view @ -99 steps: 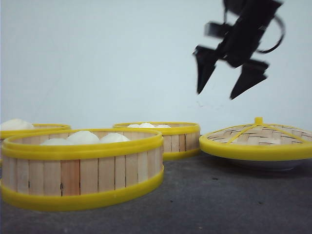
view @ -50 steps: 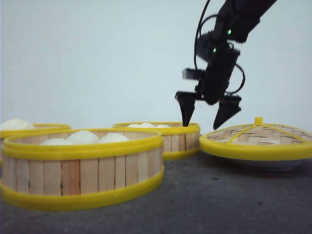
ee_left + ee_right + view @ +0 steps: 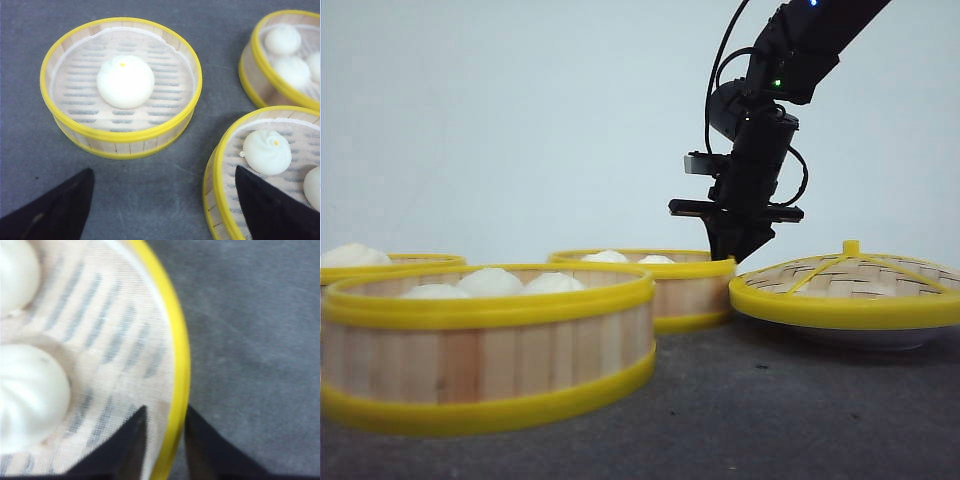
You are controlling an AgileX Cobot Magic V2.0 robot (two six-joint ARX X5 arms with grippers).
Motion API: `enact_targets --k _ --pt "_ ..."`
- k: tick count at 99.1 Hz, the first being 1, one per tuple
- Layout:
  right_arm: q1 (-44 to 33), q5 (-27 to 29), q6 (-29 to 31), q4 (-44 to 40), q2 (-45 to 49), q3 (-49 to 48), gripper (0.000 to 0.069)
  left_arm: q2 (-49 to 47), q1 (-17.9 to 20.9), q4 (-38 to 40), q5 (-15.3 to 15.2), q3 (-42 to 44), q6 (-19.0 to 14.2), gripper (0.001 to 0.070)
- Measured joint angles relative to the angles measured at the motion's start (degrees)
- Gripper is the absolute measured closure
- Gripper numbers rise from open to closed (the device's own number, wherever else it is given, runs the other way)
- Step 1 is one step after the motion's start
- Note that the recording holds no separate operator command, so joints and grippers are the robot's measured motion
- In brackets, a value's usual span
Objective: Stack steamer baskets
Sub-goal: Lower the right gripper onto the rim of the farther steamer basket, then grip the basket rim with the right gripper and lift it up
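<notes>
Centre-right of frame | right gripper (image 3: 738, 250) has descended, fingers narrowed astride far steamer basket (image 3: 650, 290) rim, apparently pinching it | lift likely next

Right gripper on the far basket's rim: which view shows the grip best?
Right wrist view: the right gripper has its fingers closed on either side of the far basket rim. The front view shows it only side-on at the rim; the left wrist view misses it.
</notes>
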Motion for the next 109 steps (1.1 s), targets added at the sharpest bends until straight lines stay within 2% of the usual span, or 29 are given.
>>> enact_targets --k 19,32,58,92,109 --pt "0.07 -0.04 1.46 1.49 0.22 0.07 0.0664 0.0 0.0 0.0 0.0 0.0 0.0 0.016" --pt "0.31 0.11 2.64 -1.33 1.01 3.3 0.0664 0.0 0.0 -0.02 0.0 0.0 0.0 0.016" --pt "0.74 0.59 3.67 -15.43 1.14 17.53 0.0664 0.0 0.0 -0.02 0.0 0.0 0.04 0.016" --pt "3.85 0.59 4.07 -38.6 1.14 33.18 0.0664 0.0 0.0 -0.02 0.02 0.0 0.09 0.016" --pt "6.36 0.94 4.63 -39.39 0.98 35.36 0.0664 0.0 0.0 -0.15 0.0 -0.02 0.61 0.016"
